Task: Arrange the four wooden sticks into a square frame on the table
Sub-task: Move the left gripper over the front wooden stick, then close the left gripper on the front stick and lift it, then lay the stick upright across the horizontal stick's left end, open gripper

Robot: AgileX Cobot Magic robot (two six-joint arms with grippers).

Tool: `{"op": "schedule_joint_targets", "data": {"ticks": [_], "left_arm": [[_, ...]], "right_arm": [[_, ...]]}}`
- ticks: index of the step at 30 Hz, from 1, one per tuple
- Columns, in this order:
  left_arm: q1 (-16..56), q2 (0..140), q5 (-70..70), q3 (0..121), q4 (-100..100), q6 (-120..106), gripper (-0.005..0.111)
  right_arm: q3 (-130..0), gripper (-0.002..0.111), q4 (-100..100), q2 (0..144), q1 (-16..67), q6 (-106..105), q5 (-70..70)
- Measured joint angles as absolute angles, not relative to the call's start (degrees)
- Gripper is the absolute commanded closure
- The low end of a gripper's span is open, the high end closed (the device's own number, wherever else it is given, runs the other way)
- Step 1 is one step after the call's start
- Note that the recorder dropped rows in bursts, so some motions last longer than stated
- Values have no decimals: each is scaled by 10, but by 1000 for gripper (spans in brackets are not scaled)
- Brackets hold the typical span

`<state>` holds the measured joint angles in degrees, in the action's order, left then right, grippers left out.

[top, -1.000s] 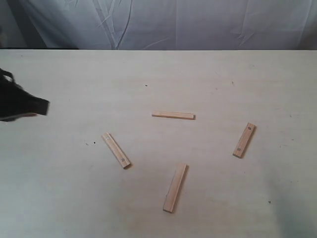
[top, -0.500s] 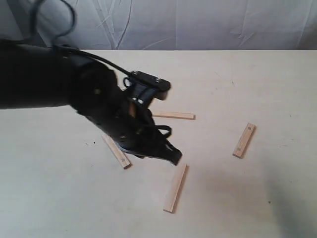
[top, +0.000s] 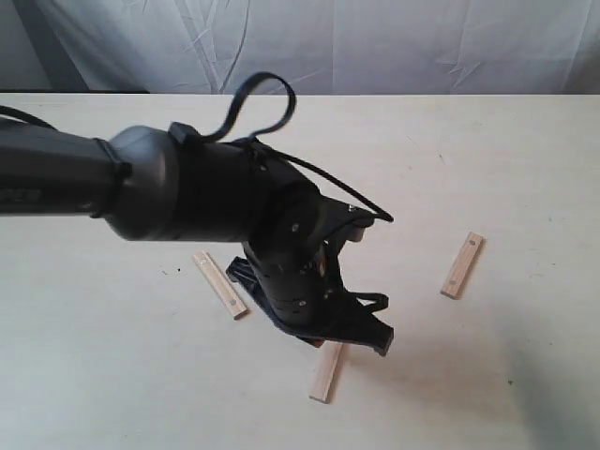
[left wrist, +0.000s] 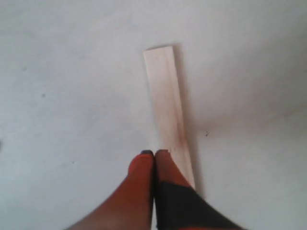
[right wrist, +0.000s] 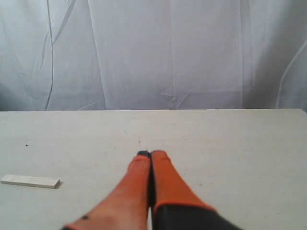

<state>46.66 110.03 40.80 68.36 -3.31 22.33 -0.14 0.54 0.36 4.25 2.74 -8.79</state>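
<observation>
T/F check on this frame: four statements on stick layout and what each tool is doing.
1. The left tool is shut with nothing between its fingers. True.
2. The sticks already form a square. False: in the exterior view the left stick, right stick and lower stick lie well apart.
3. The left tool sits over one end of the lower stick. True.
4. The right tool grips a stick. False: it is shut on nothing, and a loose stick lies on the table apart from it.
</observation>
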Motion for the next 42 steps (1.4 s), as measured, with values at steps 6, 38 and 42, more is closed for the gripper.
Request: {"op": "schedule_joint_targets", "data": {"ticks": [6, 38, 42], "left_arm": [[473, 1108, 361, 684, -30, 248, 81], [472, 1157, 386, 717, 28, 249, 107], [447, 1147, 390, 763, 63, 278, 107]], "right_arm": [[-1, 109, 5, 4, 42, 27, -88], [-1, 109, 5, 4, 42, 26, -88], [-1, 109, 5, 4, 42, 26, -88]]}}
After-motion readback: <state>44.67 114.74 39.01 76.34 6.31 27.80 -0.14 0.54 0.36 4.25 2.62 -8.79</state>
